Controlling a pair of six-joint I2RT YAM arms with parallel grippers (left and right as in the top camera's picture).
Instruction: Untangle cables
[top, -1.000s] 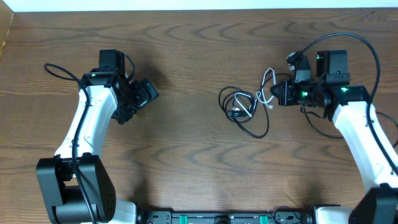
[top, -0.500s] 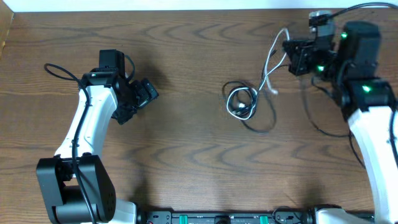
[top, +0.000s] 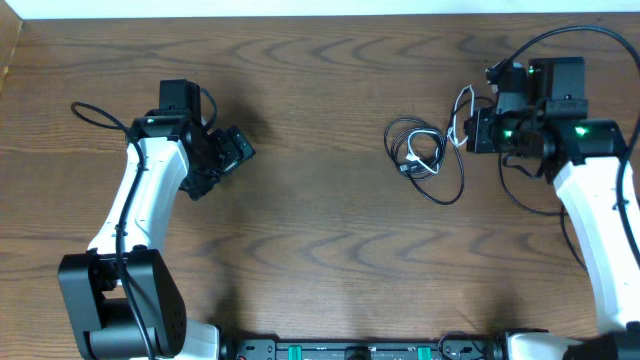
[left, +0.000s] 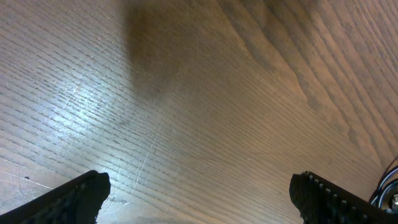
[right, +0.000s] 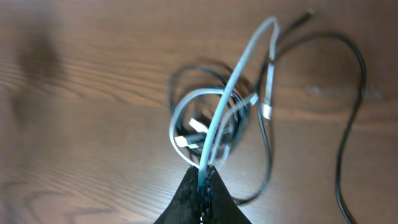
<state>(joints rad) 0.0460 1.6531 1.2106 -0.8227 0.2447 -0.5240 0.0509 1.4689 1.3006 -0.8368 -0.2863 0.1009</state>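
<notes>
A thin black cable (top: 432, 168) lies in loose coils on the wooden table at the right, tangled with a shorter white cable (top: 458, 120). My right gripper (top: 478, 130) is shut on the white cable and holds a loop of it lifted off the table. In the right wrist view the white cable (right: 239, 68) runs up from the closed jaws (right: 202, 180) over the black coil (right: 267, 155). My left gripper (top: 238, 148) is open and empty over bare wood at the left; its jaws (left: 199, 193) show wide apart in the left wrist view.
The thick black arm wire (top: 570, 60) arcs over the right arm, and another (top: 95, 115) loops by the left arm. The table's back edge (top: 320, 12) runs along the top. A dark rail (top: 360, 350) lines the front.
My right gripper, shut on the white cable, rose and went back, then came down and forward again. The tangle has been dragged to the right. The left arm has not moved.
</notes>
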